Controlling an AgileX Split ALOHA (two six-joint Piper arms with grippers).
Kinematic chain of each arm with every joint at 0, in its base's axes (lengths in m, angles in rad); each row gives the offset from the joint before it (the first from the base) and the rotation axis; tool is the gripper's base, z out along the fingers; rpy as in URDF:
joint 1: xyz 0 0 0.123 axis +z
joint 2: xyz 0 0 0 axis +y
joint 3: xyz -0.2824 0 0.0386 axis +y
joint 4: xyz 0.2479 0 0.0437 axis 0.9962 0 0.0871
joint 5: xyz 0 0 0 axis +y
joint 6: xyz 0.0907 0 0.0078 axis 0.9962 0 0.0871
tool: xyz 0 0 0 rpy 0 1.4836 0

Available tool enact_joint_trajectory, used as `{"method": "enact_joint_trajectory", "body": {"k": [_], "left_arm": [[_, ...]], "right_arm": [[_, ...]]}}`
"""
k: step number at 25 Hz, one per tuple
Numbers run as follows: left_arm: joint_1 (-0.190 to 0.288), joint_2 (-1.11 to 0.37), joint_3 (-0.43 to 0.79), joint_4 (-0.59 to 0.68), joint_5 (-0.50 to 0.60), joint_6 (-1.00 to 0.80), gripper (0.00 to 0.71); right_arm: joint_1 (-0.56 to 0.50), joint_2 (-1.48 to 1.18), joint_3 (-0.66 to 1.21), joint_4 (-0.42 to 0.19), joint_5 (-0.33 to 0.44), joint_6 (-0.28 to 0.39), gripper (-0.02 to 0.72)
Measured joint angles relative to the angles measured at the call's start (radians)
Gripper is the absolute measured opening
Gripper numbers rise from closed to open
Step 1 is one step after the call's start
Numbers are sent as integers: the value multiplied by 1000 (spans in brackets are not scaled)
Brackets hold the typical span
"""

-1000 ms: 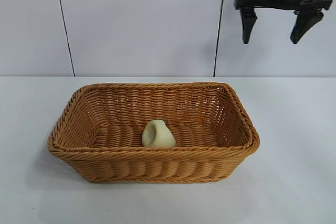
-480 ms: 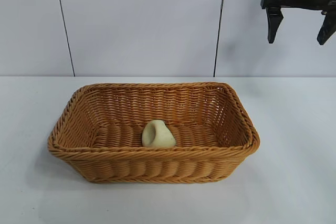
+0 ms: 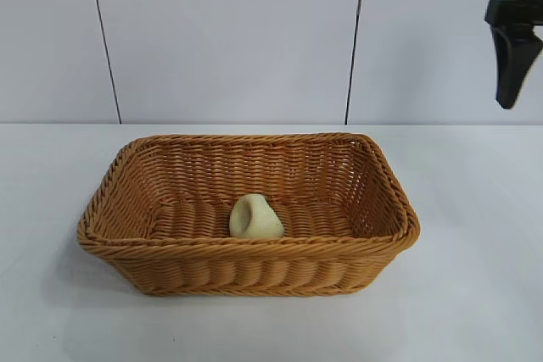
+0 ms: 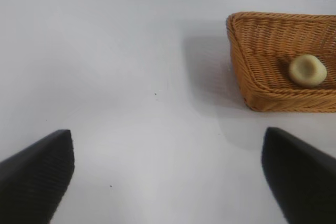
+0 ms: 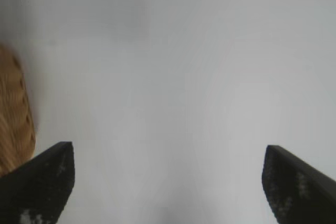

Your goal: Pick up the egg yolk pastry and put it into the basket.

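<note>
Exterior view is showing the basket [image 3: 248, 214] sitting on the white table [image 3: 475, 235], and the egg yolk pastry [image 3: 254, 218] is lying inside it, on the woven floor near the front wall, its dented side facing the camera. The right hand [image 3: 530, 61] is hanging high at the right edge of the frame, well apart from the basket, with only one dark finger [image 3: 512, 57] showing there. In the right wrist view its two fingers are standing wide apart over bare table, gripping nothing, with a sliver of wicker at one side. The left hand [image 4: 168, 177] is sitting out of the exterior view; in its own wrist view its fingers are also spread wide and holding nothing, pointing across the table with the basket and pastry off to one side.
</note>
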Motion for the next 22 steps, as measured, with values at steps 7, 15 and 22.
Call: {"method": "enact_joint_trajectory", "body": {"k": [7, 15, 22], "left_arm": [[0, 0, 0, 0, 0, 0, 695], [0, 0, 0, 0, 0, 0, 695], [0, 0, 0, 0, 0, 0, 695]], "right_arm": [[0, -332, 338, 0, 5, -1, 695], [0, -682, 600, 0, -104, -1, 695], [0, -967, 744, 6, -167, -15, 695]]}}
